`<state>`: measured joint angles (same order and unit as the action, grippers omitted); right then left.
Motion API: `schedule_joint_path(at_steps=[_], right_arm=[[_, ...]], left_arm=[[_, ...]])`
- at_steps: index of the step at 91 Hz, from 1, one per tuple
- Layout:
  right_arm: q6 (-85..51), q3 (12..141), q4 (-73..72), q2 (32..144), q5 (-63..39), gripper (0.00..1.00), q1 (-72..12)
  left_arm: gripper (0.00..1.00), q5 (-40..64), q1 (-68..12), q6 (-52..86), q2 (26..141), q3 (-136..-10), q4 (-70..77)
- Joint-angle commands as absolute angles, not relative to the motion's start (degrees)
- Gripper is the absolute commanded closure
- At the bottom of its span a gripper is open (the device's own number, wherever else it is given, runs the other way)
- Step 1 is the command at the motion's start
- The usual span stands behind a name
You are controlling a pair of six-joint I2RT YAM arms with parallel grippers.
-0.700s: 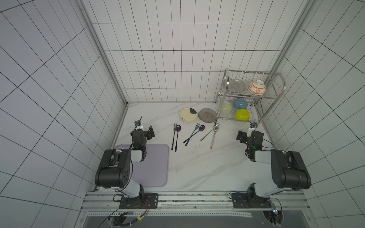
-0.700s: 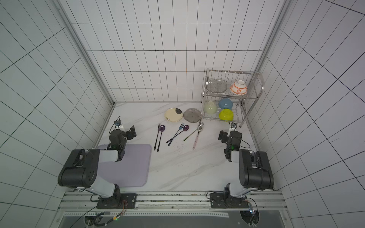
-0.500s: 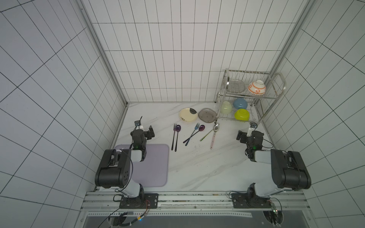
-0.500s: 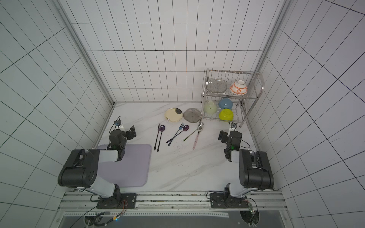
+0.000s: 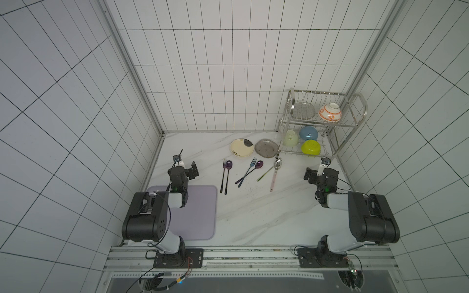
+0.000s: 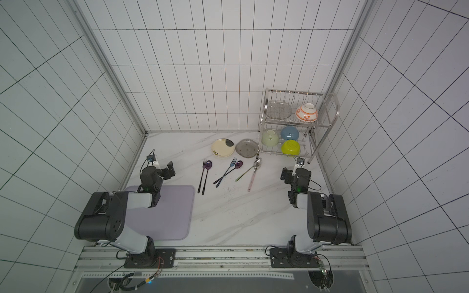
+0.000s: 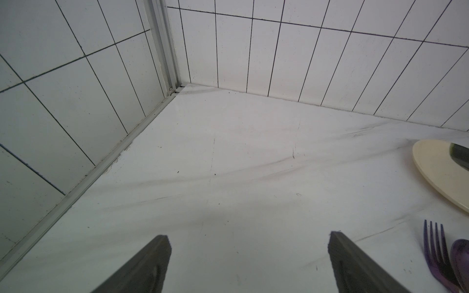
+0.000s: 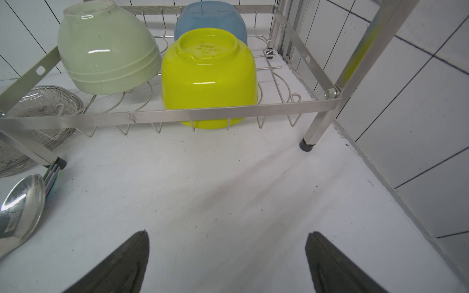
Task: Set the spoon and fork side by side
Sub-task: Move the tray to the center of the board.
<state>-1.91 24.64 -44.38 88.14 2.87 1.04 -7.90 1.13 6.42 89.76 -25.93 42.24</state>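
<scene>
Nothing has shifted since the earlier frames: both arms stay folded low at the front of the counter (image 5: pixel 266 215), and the cutlery lies as it did. The left arm is tucked over the purple mat (image 5: pixel 198 210), its left hand (image 7: pixel 250 239) aimed at the back corner, jaws spread wide over bare marble, holding nothing. The right hand (image 8: pixel 227 237) faces the dish rack (image 8: pixel 228 110), equally wide and empty. Between them, a purple fork (image 5: pixel 223 177) and purple spoon (image 5: pixel 229 165) lie parallel, side by side. Nearby, a blue fork (image 5: pixel 253 161) and second purple spoon (image 5: pixel 259 164) cross at the handles. A silver spoon (image 5: pixel 274 176) and green-handled fork (image 5: pixel 265 175) have heads together and handles splayed.
</scene>
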Motion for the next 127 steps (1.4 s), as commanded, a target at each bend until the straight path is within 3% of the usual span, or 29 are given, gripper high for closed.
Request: schedule_joint_path(at_steps=[1,13,22,30,42,62,77,92,108,127], right_arm=[[-1.7,24.8,-45.7,87.9,3.8,0.01,0.8],[-1.7,24.7,-45.9,87.7,3.7,0.01,0.8],[-2.4,27.5,-39.1,85.4,7.2,0.01,0.3],[-3.7,34.4,-23.1,83.0,8.2,0.02,0.0],[-7.1,40.0,-12.7,82.1,10.3,0.09,-1.7],[-12.7,48.8,8.7,74.5,18.6,0.17,-13.7],[-25.5,57.2,29.3,74.5,12.4,0.26,-25.6],[-43.0,59.7,36.0,79.3,8.2,0.34,-39.9],[-51.1,70.9,36.8,91.1,7.8,0.36,-55.0],[-55.4,83.6,35.2,106.7,2.2,0.45,-63.1]], left_arm=[[0.02,-8.0,1.2,5.9,89.1,-26.1,42.8],[0.03,-11.4,1.1,6.7,86.8,-29.2,39.1],[0.02,-14.7,0.9,11.3,82.0,-39.9,13.7],[0.02,-16.2,1.0,19.0,79.5,-48.3,-5.3],[0.02,-10.8,0.8,28.6,74.9,-53.1,-22.1],[0.02,4.6,0.6,36.5,67.7,-53.5,-40.0],[0.02,10.5,-2.1,36.1,63.8,-52.3,-49.3],[0.02,7.2,-5.0,35.3,58.3,-49.5,-49.9],[0.02,-5.4,-4.9,37.4,51.2,-46.2,-51.8],[0.03,-17.5,-4.9,41.6,47.5,-46.0,-55.0]])
